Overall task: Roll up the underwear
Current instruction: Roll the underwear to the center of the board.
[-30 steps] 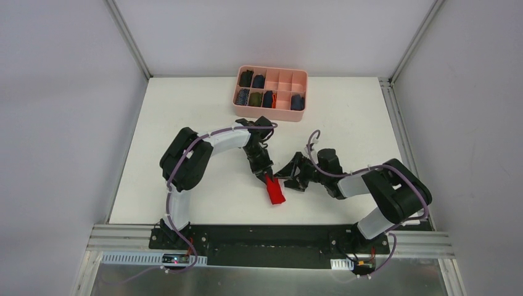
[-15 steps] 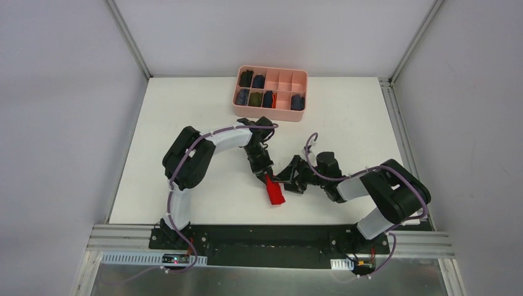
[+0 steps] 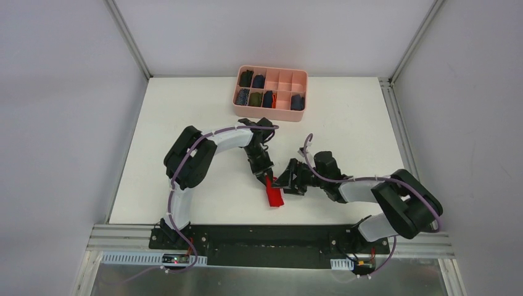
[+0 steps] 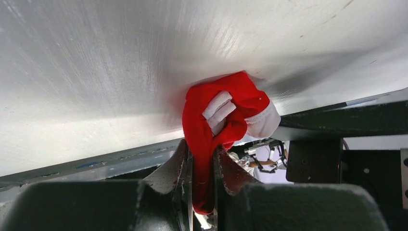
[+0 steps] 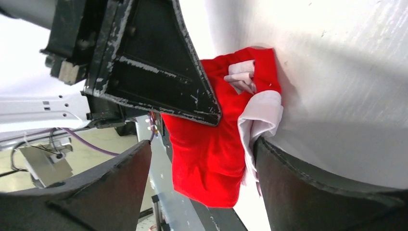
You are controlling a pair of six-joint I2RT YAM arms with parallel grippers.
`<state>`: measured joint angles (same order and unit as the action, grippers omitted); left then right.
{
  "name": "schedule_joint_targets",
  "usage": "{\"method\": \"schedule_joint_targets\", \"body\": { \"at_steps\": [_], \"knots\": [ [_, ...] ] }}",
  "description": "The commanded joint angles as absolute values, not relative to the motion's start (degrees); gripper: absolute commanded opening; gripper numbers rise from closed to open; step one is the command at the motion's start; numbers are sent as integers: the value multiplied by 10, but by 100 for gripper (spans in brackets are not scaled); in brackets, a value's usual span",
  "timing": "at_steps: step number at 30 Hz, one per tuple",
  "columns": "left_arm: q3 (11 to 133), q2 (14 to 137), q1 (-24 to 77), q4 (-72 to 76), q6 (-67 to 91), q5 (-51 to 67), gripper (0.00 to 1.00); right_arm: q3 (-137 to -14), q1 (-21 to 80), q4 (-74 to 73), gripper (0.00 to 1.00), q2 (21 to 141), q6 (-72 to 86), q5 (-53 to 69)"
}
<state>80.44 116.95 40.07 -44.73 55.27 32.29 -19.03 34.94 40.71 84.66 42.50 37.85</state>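
Observation:
The red underwear with white band lies bunched on the white table near the front middle. My left gripper is shut on its upper end; in the left wrist view the red cloth is pinched between the two fingers, at the gripper. My right gripper is open and sits right beside the cloth from the right. In the right wrist view the underwear hangs between its spread fingers, at the gripper, with the white band against the right finger. The left gripper's finger covers part of the cloth.
A pink divided box stands at the back middle of the table, with dark rolled garments in several compartments. Both arms crowd the front middle. The black rail of the arm bases runs along the near edge.
My right gripper has moved a little toward the front, its fingers straddling the red underwear. The left gripper keeps its hold, almost still.

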Motion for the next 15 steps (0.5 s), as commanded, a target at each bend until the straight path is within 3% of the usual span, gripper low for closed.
{"method": "schedule_joint_targets", "body": {
  "at_steps": [1, 6, 15],
  "knots": [
    [803, 1179, 402, -443, 561, 277, 0, -219, 371, 292, 81, 791, 359, 377],
    [804, 1177, 402, -443, 564, 273, 0, -267, 409, 161, 84, 767, 304, 316],
    [803, 1174, 402, -443, 566, 267, 0, -300, 465, 102, 85, 791, 327, 215]
  ]
}}
